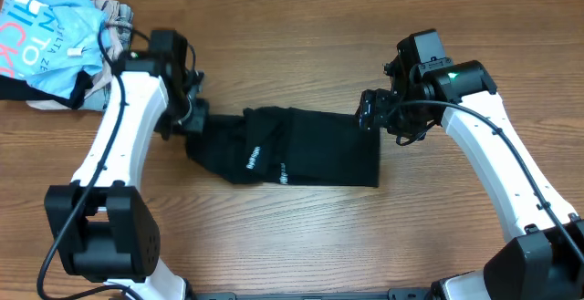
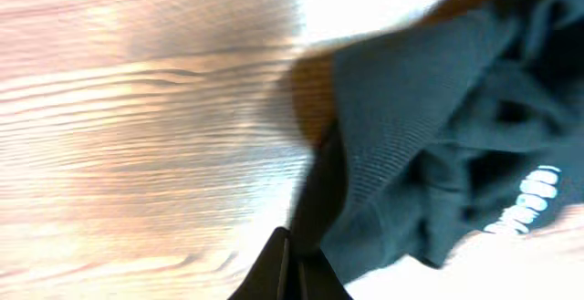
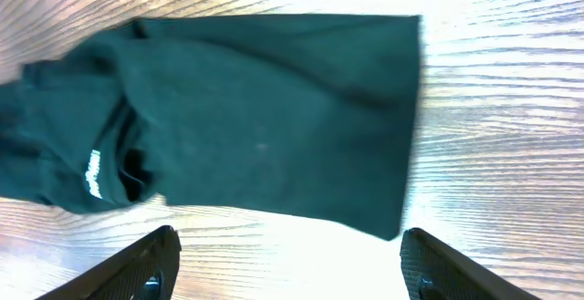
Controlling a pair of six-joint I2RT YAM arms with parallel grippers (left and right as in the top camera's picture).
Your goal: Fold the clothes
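Left gripper (image 1: 193, 118): we see it clamped shut, pinching the 9 o'clock end of the black T-shirt (image 1: 310, 150). Right gripper (image 3: 287, 245): jaws spread wide, holding nothing, above the shirt's 3 o'clock edge. We note the shirt lies partly folded mid-worktop (image 1: 301, 245).

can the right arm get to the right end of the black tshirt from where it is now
Probably yes. The right hand hangs open close to that end of the black T-shirt. Only bare wooden table shows around that end, and nothing stands in the way.
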